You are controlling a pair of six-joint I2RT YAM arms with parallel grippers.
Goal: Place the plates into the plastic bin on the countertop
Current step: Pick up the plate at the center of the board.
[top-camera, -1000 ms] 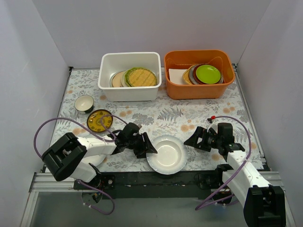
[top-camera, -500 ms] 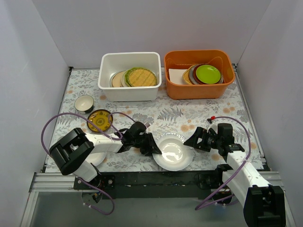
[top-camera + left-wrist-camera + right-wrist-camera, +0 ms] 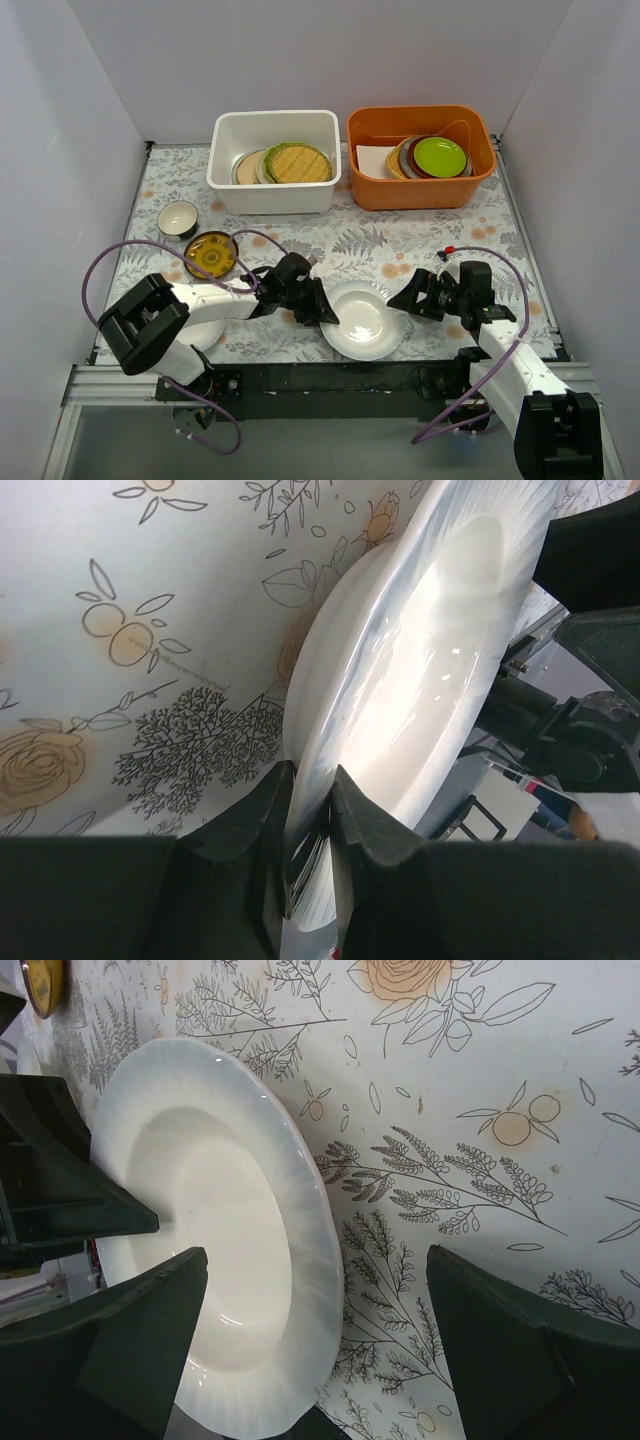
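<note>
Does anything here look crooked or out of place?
Only the white plate near the front edge: the left gripper pinches its rim, and it seems tipped rather than lying flat. Nothing looks spilled or broken.

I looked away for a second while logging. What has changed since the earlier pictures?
The left gripper closed on the left rim of the white plate and shifted it rightward, toward the right gripper. That gripper stayed open; the white bin, orange tub, small bowl and yellow plate did not move.
</note>
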